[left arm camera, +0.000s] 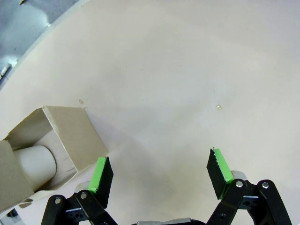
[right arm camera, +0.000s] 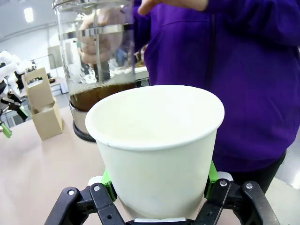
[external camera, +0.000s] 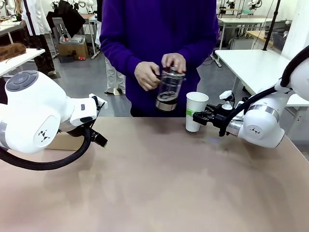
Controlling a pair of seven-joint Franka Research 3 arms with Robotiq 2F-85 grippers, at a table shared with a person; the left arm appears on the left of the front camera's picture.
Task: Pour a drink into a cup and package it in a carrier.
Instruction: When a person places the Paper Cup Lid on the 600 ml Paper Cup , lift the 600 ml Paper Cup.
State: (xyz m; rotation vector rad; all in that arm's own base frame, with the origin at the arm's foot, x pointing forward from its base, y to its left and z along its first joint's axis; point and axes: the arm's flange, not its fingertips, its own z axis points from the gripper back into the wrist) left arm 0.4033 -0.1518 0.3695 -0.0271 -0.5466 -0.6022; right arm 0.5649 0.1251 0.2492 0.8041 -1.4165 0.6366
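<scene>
Nearest the camera, the left tool [left arm camera: 158,165] hangs over the bare tan surface [left arm camera: 187,70] with its green-padded fingers spread wide and nothing between them. Just beside one finger sits the brown cardboard carrier [left arm camera: 61,136], its open compartment facing the wrist camera with a pale cylinder inside; I cannot tell what that is. From the front, only a sliver of the carrier shows behind the left arm.

Farther across, near the far edge of the surface, the right tool [external camera: 194,115] is clamped on the white paper cup [external camera: 196,104], one pad on each side of its lower half. The cup is upright and has no lid.

Just beyond the cup, on the robot's left of it, a person in a purple top holds the glass pitcher [external camera: 169,89] off the surface, one hand [external camera: 146,75] on its side and the other hand [external camera: 174,62] on its lid. The dark drink [external camera: 167,97] lies low in the pitcher.
</scene>
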